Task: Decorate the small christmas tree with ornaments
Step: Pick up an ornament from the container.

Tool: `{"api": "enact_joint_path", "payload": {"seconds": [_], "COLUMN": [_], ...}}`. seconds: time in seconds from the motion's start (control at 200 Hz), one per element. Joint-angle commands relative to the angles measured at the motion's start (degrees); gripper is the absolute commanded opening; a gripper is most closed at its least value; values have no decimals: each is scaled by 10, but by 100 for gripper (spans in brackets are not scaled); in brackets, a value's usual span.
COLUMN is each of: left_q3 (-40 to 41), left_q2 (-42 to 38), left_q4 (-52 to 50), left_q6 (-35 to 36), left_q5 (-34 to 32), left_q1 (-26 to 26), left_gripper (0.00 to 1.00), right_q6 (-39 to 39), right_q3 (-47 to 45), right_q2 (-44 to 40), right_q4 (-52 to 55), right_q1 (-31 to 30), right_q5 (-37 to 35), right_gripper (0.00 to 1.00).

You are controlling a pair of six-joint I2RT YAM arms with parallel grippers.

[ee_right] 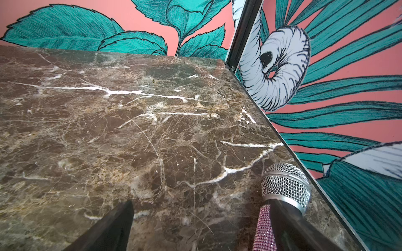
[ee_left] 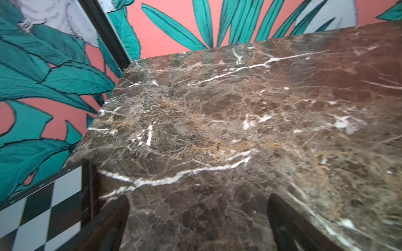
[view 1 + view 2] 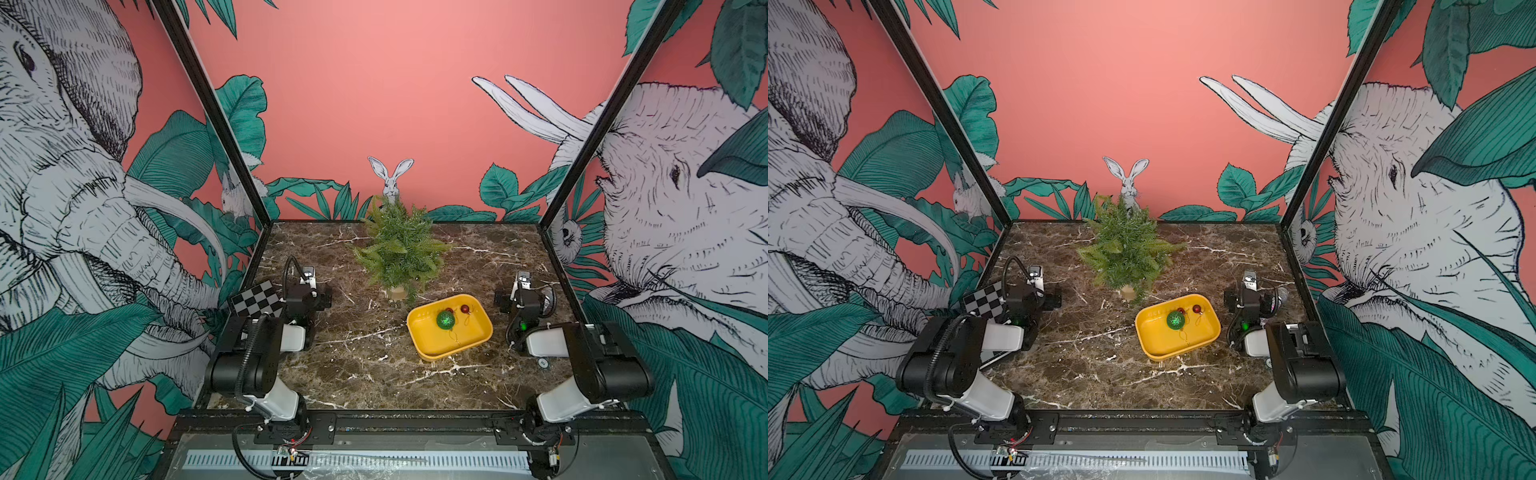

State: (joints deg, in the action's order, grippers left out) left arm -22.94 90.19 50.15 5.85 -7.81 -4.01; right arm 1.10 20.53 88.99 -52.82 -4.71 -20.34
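My left hand (image 2: 198, 203) and right hand (image 1: 201, 206) sit parked, jaws spread, empty. The ornaments (image 3: 446, 320) are pooled in yellow tray (image 3: 412, 328) beside small christmas tree (image 3: 401, 249): short carry, I judge.

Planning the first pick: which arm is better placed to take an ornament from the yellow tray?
Likely right: the right gripper sits beside the yellow tray of ornaments, jaws open; the left gripper is farther off.

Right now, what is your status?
Left gripper, right gripper open, empty. Glittery green ball, two red balls in yellow tray; christmas tree bare. Microphone beside right gripper.
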Motion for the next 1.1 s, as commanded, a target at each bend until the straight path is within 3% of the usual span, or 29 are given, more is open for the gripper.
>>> {"api": "enact_joint_path", "payload": {"seconds": [0.0,1.095], "left_q3": [-9,-8], "left_q2": [-12,-12], "left_q4": [-8,-4], "left_q6": [12,10], "left_q5": [32,40], "left_q1": [4,8], "left_gripper": [100,100], "right_q6": [3,4], "right_q3": [4,5], "right_q2": [1,0], "right_q4": [-26,-24], "right_q1": [2,3], "right_q5": [-1,-1], "right_gripper": [99,99]}}
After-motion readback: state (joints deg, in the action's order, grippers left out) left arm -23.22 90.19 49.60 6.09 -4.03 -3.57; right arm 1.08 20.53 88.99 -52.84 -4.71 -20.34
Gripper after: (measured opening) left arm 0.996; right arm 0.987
